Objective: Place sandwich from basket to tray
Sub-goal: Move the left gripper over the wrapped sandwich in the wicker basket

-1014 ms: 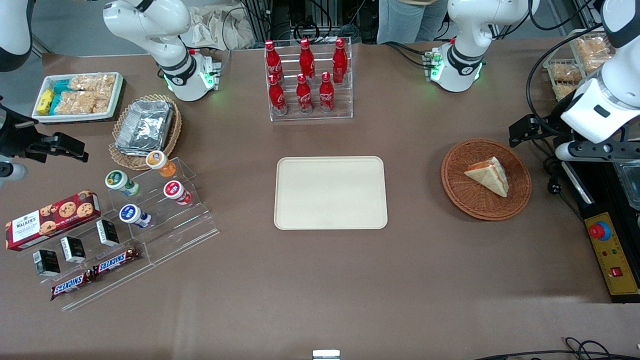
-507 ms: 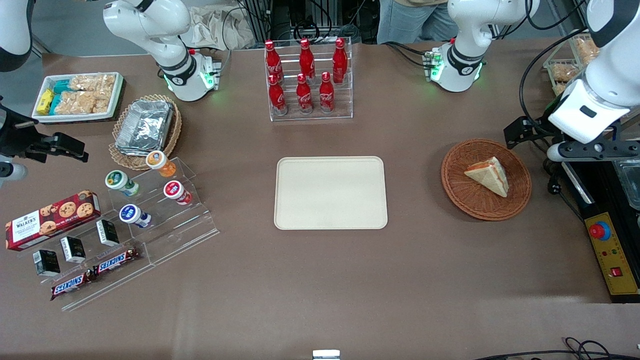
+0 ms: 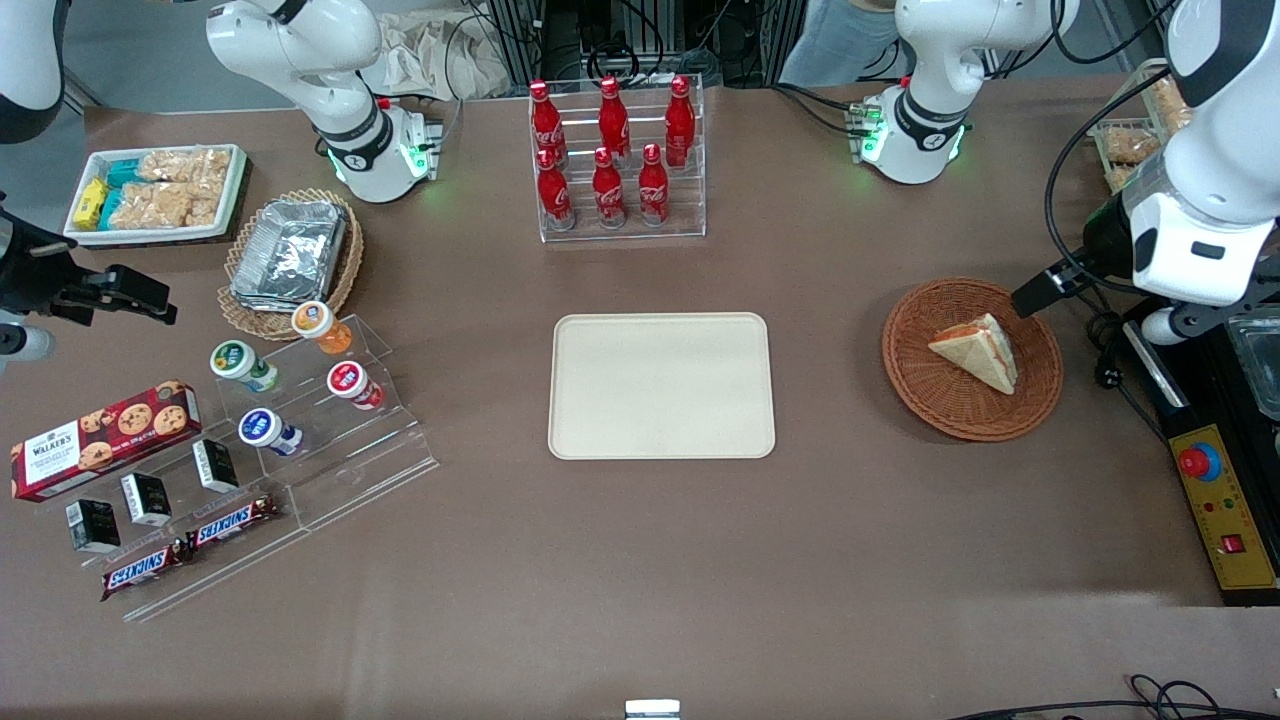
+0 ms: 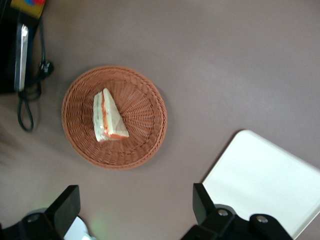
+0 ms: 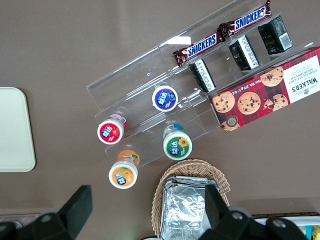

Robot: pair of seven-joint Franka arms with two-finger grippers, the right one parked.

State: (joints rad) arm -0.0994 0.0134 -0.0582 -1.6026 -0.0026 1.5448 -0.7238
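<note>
We see the sandwich lying in the basket, untouched, at the working arm's end of the table. The gripper hangs released above the table near the basket, its fingers spread wide and holding nothing. The tray sits bare at the table's middle, well apart from the basket.

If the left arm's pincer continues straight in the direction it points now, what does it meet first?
Probably bare table between the basket and the tray; the open pincer hangs above, sandwich off-line. Depth is unclear.
</note>
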